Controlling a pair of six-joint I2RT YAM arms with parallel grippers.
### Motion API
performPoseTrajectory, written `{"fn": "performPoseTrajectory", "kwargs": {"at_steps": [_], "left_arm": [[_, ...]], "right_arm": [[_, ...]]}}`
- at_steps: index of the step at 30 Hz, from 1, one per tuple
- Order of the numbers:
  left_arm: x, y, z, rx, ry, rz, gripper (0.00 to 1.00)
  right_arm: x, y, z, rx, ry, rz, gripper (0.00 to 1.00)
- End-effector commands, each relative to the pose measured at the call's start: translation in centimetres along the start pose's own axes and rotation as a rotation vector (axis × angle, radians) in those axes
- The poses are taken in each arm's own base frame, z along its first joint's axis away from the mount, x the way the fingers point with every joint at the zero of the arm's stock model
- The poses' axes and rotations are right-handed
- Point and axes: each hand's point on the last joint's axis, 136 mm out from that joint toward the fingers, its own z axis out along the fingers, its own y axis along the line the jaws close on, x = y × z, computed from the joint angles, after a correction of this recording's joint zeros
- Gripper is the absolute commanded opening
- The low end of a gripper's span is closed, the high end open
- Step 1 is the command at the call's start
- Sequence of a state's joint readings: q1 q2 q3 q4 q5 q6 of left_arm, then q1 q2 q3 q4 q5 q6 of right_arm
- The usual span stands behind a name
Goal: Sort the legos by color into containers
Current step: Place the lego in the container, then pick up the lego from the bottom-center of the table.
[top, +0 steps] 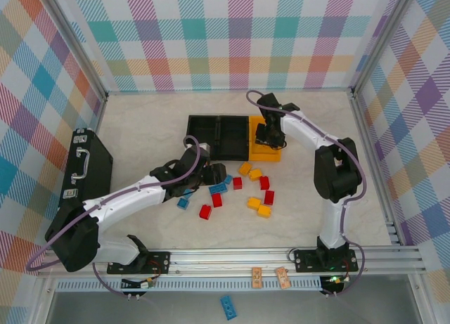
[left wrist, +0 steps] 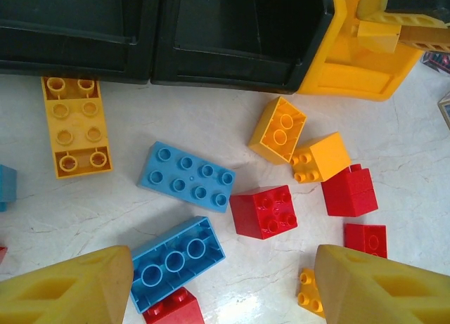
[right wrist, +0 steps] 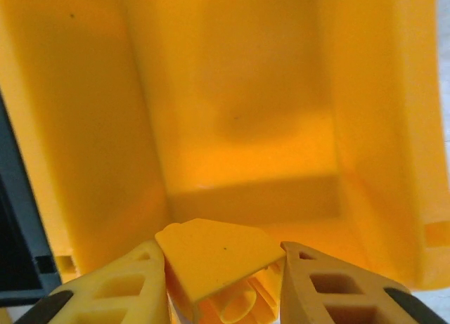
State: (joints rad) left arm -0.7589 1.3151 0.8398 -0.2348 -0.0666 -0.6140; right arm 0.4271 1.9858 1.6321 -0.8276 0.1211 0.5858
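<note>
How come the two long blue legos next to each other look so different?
The upper blue lego lies studs up, showing eight little bumps; the lower blue lego lies flipped, showing three big rings. The upper one slopes down to the right; the lower one slopes up to the right. Both are long and blue.

place: robot lab cell | evidence: plaid backdrop walls (top: 225, 43), aluminium frame rail (top: 239, 256), white tabletop (top: 140, 127)

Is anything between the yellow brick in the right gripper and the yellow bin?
Nothing visible. The right gripper holds the brick directly over the open bin, whose floor looks bare.
</note>
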Motion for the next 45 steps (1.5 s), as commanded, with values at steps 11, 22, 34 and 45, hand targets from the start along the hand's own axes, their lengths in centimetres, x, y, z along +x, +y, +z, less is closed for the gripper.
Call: {"fn": "performPoseTrajectory", "kwargs": {"at_steps": [11,22,34,45], "left_arm": [[0.6,0.4,-0.2,-0.023,0.006,0.008,0.69],[0.5,0.3,0.0,-0.032,0.013,0.023,0.69],[0.6,-0.2,-0.3,-0.003,0.022,0.012,0.7],[3.4,-0.2,-1.2,0.046,0.144,0.003,0.7]], "right_arm": [[-0.6,0.2,1.1,0.091,-0.011,-0.062,0.4],[-1.8,1.0,0.3,0.08,-0.036,-0.078,0.52],[-0.5,1.0,-5.1,-0.032,-0.106,-0.118,0.53],[7.2,2.1,-7.8,-0.255,-0.061,-0.351,0.54]]}}
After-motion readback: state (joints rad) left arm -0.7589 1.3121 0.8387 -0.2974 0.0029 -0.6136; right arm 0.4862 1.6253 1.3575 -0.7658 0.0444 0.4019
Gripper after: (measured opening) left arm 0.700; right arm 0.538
